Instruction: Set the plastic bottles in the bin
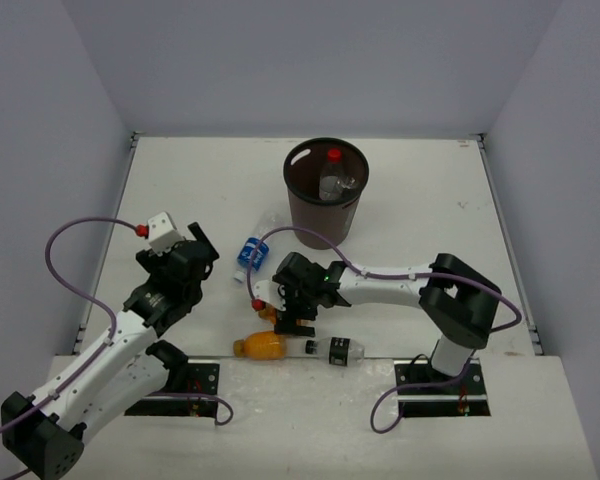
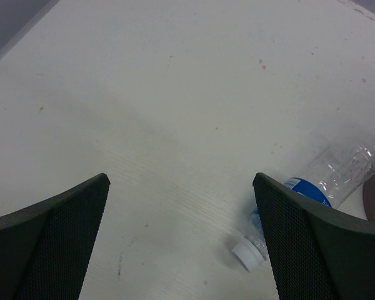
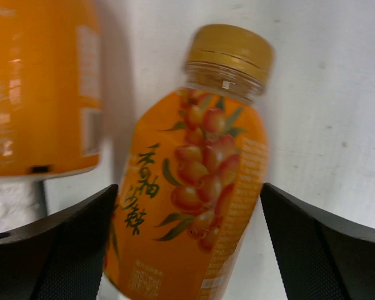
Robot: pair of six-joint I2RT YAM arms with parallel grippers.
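The dark brown bin [image 1: 315, 222] stands at the back centre; a red-capped clear bottle [image 1: 336, 186] stands inside it. On the table, a blue-labelled bottle [image 1: 250, 252] [image 2: 328, 181] lies on its side. My left gripper [image 1: 202, 258] [image 2: 181, 178] hangs open just left of it, with only bare table between the fingers. My right gripper [image 1: 280, 308] [image 3: 189, 187] is open and straddles a stubby orange bottle [image 3: 197, 175] lying flat. A second orange bottle [image 1: 260, 346] [image 3: 37, 87] lies beside it. A short black-capped bottle [image 1: 336, 350] lies near the front edge.
White walls close the table on the left, back and right. The arm bases sit on a raised shelf [image 1: 310, 420] at the near edge. Purple cables [image 1: 75, 235] loop above the left arm.
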